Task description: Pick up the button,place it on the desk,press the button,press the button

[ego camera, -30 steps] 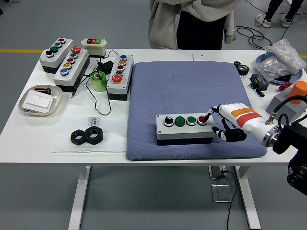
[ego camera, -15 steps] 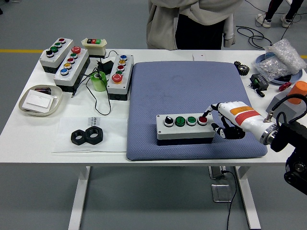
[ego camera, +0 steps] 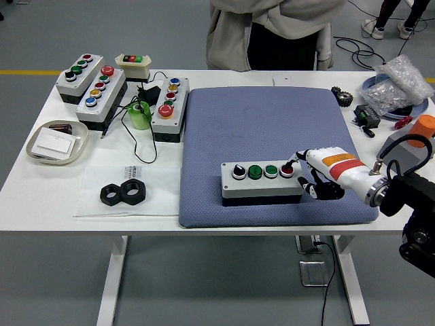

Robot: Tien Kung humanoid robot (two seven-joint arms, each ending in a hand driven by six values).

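Note:
A grey button box (ego camera: 262, 181) with a black knob, two green buttons and a red button (ego camera: 287, 170) lies on the blue-grey mat (ego camera: 272, 129), near its front edge. My right hand (ego camera: 314, 175), white with black fingers, comes in from the right. Its extended forefinger is at the back edge of the red button at the box's right end, and the other fingers curl below beside the box's end. It holds nothing. My left hand is out of view.
Three more button boxes (ego camera: 170, 107) and a small switch box (ego camera: 133, 66) stand at the back left, with a green tape roll (ego camera: 141, 116), a dish (ego camera: 57, 143) and two black nuts (ego camera: 124, 193). Parts and an orange-topped device (ego camera: 411, 146) crowd the right edge. A person stands behind the table.
My right hand is about where it was, with the forefinger still at the red button. The button box has not moved.

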